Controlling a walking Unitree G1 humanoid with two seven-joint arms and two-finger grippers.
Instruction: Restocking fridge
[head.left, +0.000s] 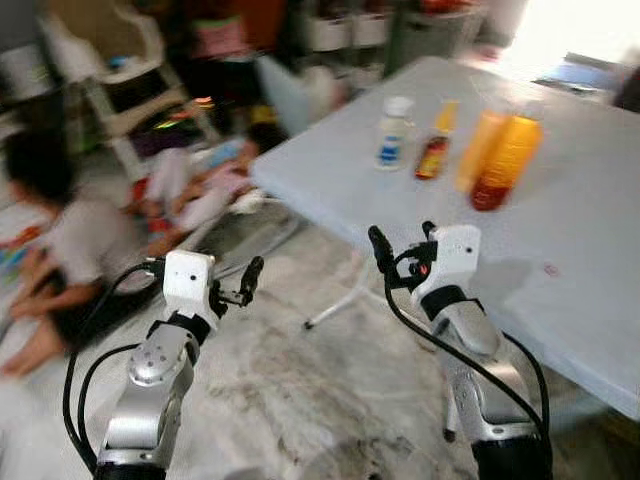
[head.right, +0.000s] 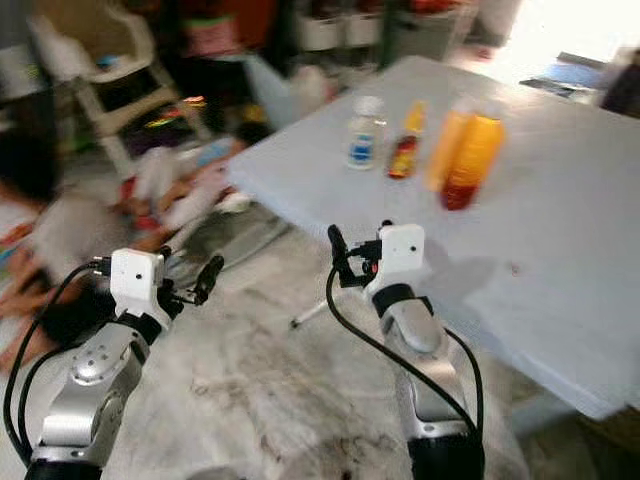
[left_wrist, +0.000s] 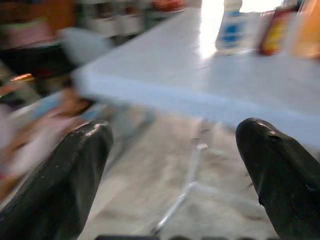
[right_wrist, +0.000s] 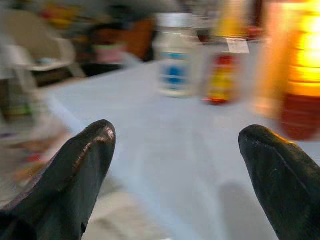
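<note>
The picture is blurred. On a pale blue table (head.left: 570, 260) stand a white bottle with a blue label (head.left: 394, 133), a small yellow and red bottle (head.left: 437, 141) and two tall orange bottles (head.left: 505, 160) side by side. My right gripper (head.left: 403, 240) is open and empty, held at the table's near edge and pointing toward the bottles (right_wrist: 175, 75). My left gripper (head.left: 247, 282) is also open and empty, over the floor to the left of the table, whose edge (left_wrist: 190, 95) lies ahead of it.
A person (head.left: 70, 250) sits on the floor at the left, and another person (head.left: 200, 185) lies beyond. A white chair (head.left: 120, 70) and shelves of clutter stand at the back. The table's metal leg (head.left: 345, 300) reaches the marbled floor between my arms.
</note>
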